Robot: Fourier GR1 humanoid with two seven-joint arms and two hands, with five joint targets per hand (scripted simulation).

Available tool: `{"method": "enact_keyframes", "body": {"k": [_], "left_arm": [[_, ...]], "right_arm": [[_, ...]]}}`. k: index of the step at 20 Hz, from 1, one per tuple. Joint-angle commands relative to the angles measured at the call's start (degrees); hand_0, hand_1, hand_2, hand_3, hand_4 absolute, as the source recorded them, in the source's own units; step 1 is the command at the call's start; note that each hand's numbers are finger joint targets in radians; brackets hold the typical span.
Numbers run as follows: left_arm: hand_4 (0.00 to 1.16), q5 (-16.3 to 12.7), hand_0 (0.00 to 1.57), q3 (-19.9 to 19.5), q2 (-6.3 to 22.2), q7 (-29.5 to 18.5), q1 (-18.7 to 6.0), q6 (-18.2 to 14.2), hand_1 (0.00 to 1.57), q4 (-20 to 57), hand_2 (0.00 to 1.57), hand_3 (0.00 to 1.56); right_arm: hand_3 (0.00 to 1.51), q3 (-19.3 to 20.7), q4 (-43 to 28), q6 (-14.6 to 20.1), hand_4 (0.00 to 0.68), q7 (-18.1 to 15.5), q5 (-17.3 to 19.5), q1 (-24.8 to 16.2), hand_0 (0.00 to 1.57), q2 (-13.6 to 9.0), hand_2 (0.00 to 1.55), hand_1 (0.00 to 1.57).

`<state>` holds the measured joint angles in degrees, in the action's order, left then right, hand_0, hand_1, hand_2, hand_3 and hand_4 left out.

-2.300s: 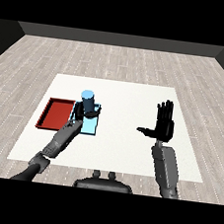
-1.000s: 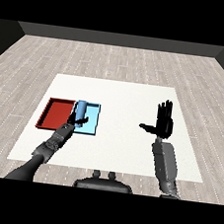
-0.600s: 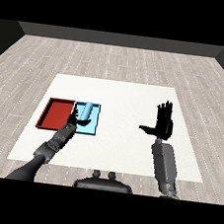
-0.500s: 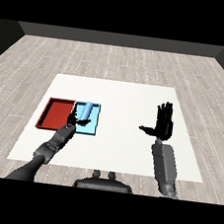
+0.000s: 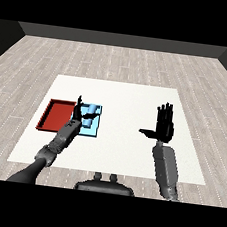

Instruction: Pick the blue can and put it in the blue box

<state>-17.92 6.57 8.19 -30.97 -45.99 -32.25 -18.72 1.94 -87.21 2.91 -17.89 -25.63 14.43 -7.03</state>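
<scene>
Listing our left hand, fingers spread, blue can just beside it in blue tray; right hand open, raised.

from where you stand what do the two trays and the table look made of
Red tray: flat matte colour with a darker raised rim and no shine, so maybe plastic or painted board; the look leaves it open. Light blue tray: same even, dull finish, probably the same material. Table: plain white, smooth and matte, no grain visible, perhaps laminate.

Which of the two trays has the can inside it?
The light blue tray, the one on the right of the pair, holds the blue can. The red tray beside it holds nothing visible.
</scene>
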Motion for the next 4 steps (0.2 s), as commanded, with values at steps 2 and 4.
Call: {"method": "enact_keyframes", "body": {"k": [2,4], "left_arm": [[0.0,-3.1,0.0,-1.34,-1.84,-11.51,3.42,11.27,0.0,-12.34,0.0,0.0],[0.0,-2.52,0.0,0.45,-2.21,-12.96,7.58,12.57,0.0,-17.2,0.0,0.0]], "right_arm": [[0.0,-0.47,0.5,-2.05,0.0,-0.25,1.22,-2.22,0.0,-2.03,0.0,0.0],[0.0,-0.79,-1.49,-1.96,0.0,1.71,0.7,-3.46,0.0,-2.31,0.0,0.0]]}}
